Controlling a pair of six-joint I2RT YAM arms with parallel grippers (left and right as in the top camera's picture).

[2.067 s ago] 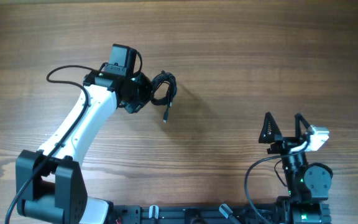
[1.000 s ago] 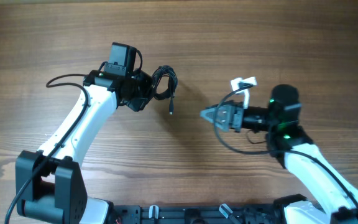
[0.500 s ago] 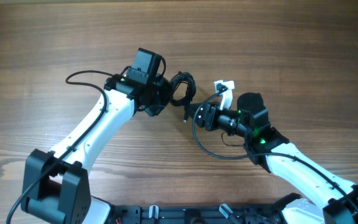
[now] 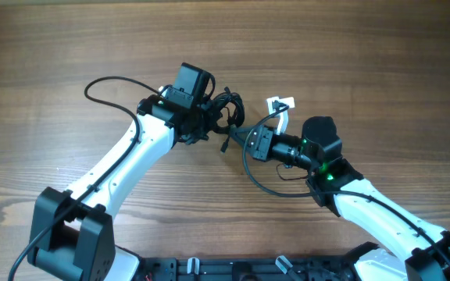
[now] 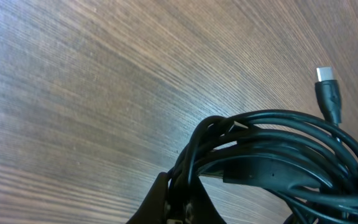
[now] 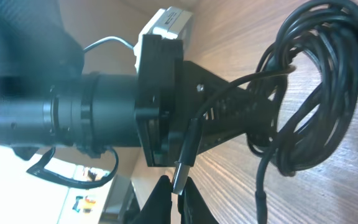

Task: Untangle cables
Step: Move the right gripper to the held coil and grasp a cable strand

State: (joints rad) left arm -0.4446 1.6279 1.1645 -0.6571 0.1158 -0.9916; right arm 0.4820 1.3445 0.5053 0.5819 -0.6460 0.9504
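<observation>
A tangled bundle of black cable (image 4: 228, 108) hangs above the wooden table in the middle of the overhead view. My left gripper (image 4: 212, 119) is shut on several of its strands, and the left wrist view shows those strands pinched between the fingers of the left gripper (image 5: 180, 203). The bundle (image 5: 272, 160) fills the lower right of that view, with a second silver-tipped plug (image 5: 325, 76) sticking up from it. My right gripper (image 4: 233, 142) is shut on the dangling plug (image 4: 224, 146). In the right wrist view the plug's metal tip (image 6: 181, 176) sits between the tips of the right gripper (image 6: 174, 191). The bundle (image 6: 319, 93) hangs behind it.
The left arm's black wrist (image 6: 104, 115) looms close in the right wrist view. The left arm's own wire (image 4: 104, 81) loops out to the left. The right arm's wire (image 4: 268, 186) curls below its wrist. A black rail (image 4: 241, 269) runs along the near edge.
The right arm has swung in from the right and shut its jaws on the dangling plug. The left arm has carried the bundle a little to the right.
</observation>
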